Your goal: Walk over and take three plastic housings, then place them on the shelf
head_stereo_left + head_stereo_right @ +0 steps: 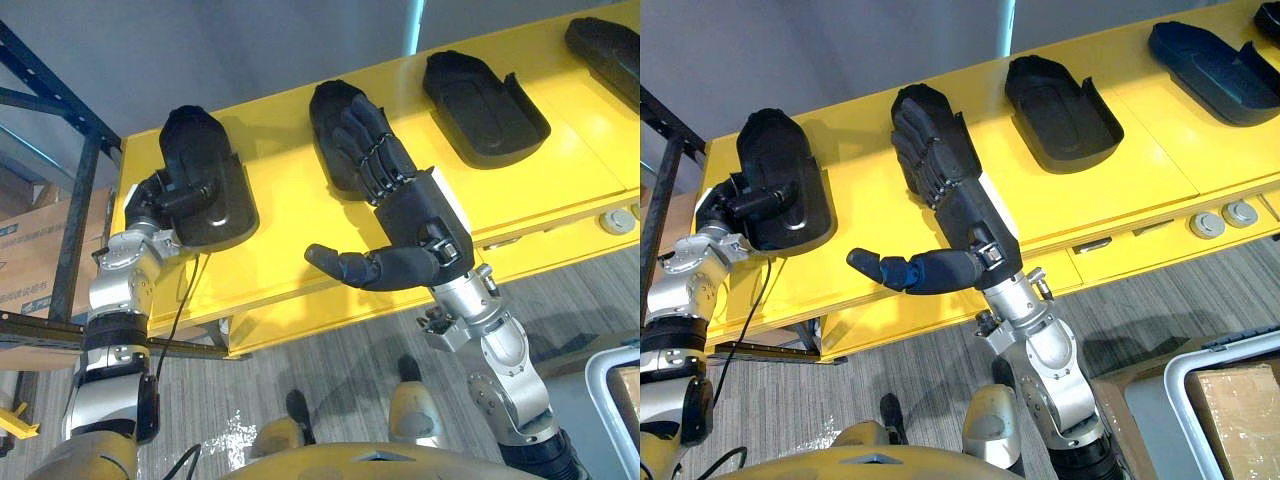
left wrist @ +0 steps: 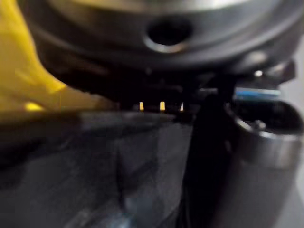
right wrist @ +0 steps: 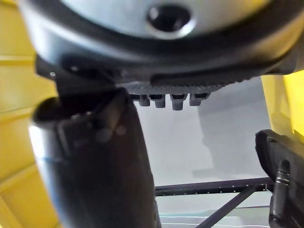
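Currently the yellow tabletop (image 1: 280,170) carries a row of black plastic housings, all hollow side up: the leftmost housing (image 1: 205,150) at the tabletop's left end, then the second housing (image 1: 335,110), the third housing (image 1: 485,105) and the fourth housing (image 1: 605,45) toward its right end. Each one's long axis runs from the tabletop's near edge toward its far edge, slightly slanted, with the broad, rounded end pointing to the near edge.

The right robot hand (image 1: 410,210) hovers spread above the second housing, fingers straight and thumb out over the tabletop's near edge, gripping nothing. The left robot hand (image 1: 180,195) sits at the leftmost housing's near end; I cannot tell whether it has hold.

The step looks like the release. To do it well, the left robot hand should probably open wide and draw back without dragging the housing.
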